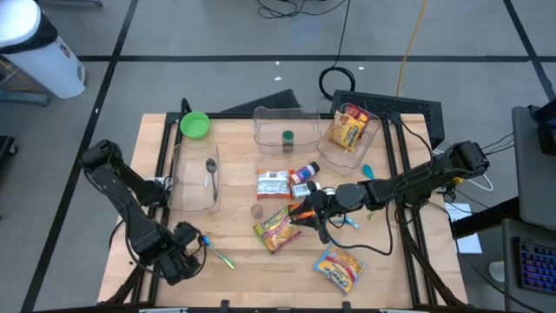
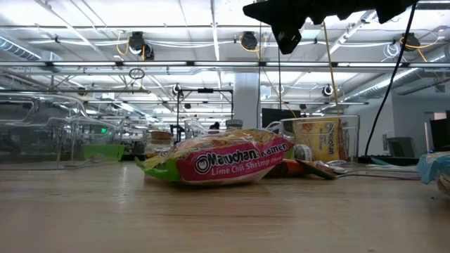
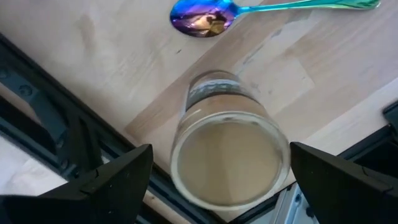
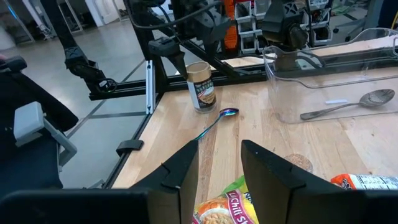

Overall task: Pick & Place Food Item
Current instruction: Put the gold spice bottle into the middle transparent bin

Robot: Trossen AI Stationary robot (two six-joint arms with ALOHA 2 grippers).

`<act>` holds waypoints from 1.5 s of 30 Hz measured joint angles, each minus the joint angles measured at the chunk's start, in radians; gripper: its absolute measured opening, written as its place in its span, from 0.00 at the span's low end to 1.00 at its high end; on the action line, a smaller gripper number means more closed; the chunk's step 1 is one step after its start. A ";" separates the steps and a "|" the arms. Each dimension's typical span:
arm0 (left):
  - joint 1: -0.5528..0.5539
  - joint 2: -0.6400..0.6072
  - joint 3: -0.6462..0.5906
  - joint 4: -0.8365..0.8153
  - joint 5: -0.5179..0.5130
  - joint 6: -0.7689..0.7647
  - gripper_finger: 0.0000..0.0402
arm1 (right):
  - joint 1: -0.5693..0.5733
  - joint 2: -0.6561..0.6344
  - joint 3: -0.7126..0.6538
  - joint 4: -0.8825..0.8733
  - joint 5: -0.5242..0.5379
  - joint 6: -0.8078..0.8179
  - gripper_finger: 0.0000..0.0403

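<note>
Right tool (image 1: pixel 309 217) part-open, empty, above pink-and-green ramen packet (image 1: pixel 276 229) on wooden counter (image 1: pixel 243 269); left tool (image 3: pixel 217 180) wide open around glass jar (image 3: pixel 227 152).

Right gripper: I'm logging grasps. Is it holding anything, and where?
Nothing is held; the right gripper hangs empty, jaws apart, above the Maruchan ramen packet.

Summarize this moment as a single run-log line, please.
left pincer: open, above jar at table edge | right pincer: empty, above Maruchan ramen packet | iridescent spoon: beside jar
</note>
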 joint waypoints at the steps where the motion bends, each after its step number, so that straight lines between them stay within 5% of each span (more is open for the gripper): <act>1: 0.000 0.000 -0.005 0.007 0.000 0.000 0.94 | 0.000 0.000 0.000 0.000 0.000 0.000 0.29; 16: 0.000 0.000 -0.098 0.168 -0.016 -0.013 0.94 | 0.000 0.000 0.000 0.000 0.000 0.023 0.29; 34: 0.000 0.000 -0.105 0.158 -0.008 -0.007 0.94 | 0.000 0.000 0.000 -0.007 0.000 0.023 0.29; 45: 0.000 -0.001 -0.104 0.158 0.037 -0.010 0.69 | 0.000 0.000 0.000 -0.007 0.001 0.023 0.29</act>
